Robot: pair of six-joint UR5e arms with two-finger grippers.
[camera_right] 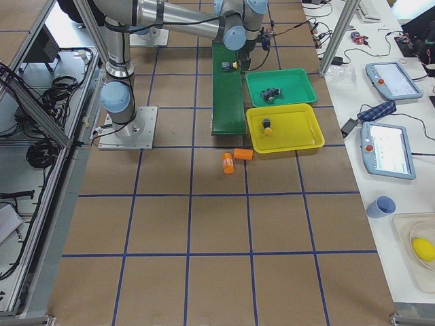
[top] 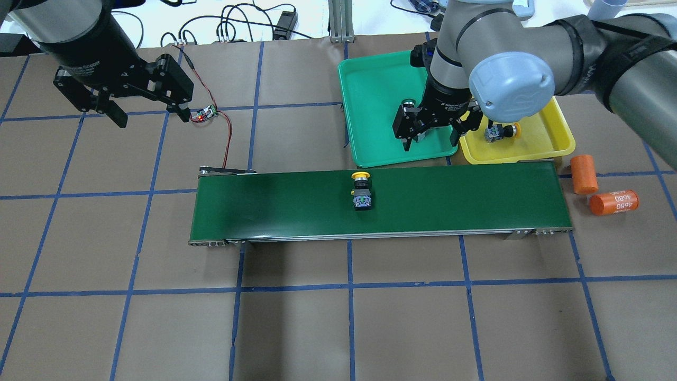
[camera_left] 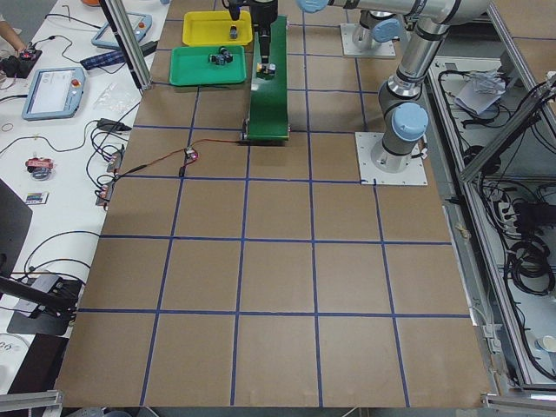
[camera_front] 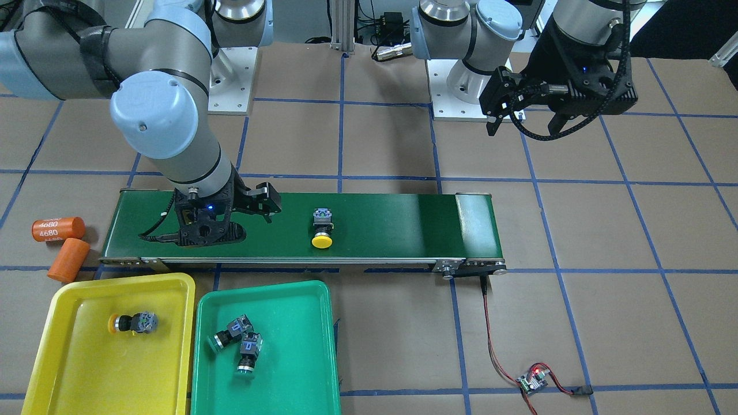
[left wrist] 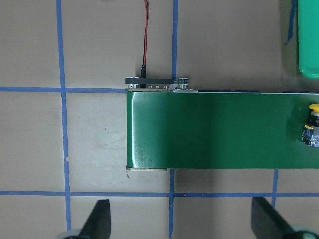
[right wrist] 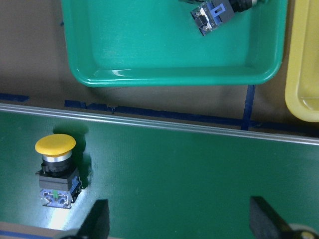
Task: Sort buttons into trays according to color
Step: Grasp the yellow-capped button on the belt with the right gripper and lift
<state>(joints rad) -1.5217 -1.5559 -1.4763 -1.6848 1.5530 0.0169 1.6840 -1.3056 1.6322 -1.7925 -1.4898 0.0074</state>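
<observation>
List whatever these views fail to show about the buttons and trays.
- Overhead: the right arm covers most of the two green buttons in the green tray.
- Left wrist: the yellow button on the belt is cut by the right edge.
- Right wrist: the yellow tray is cropped at the right edge, contents unseen.

The front-facing view's bottom edge cuts off the yellow tray [camera_front: 173, 346] and the green tray [camera_front: 300, 357]. From overhead, the right arm [top: 508, 79] covers the green tray's right side and all but a sliver of one green button [top: 407, 101]. The left wrist view's right edge clips the yellow button [left wrist: 313, 127] on the conveyor belt [left wrist: 209, 129]. The right wrist view's top edge crops a blue-tabbed button [right wrist: 215, 12], and only the fingertips [right wrist: 98, 219] of the right pincer [right wrist: 180, 223] show, at the bottom edge.
</observation>
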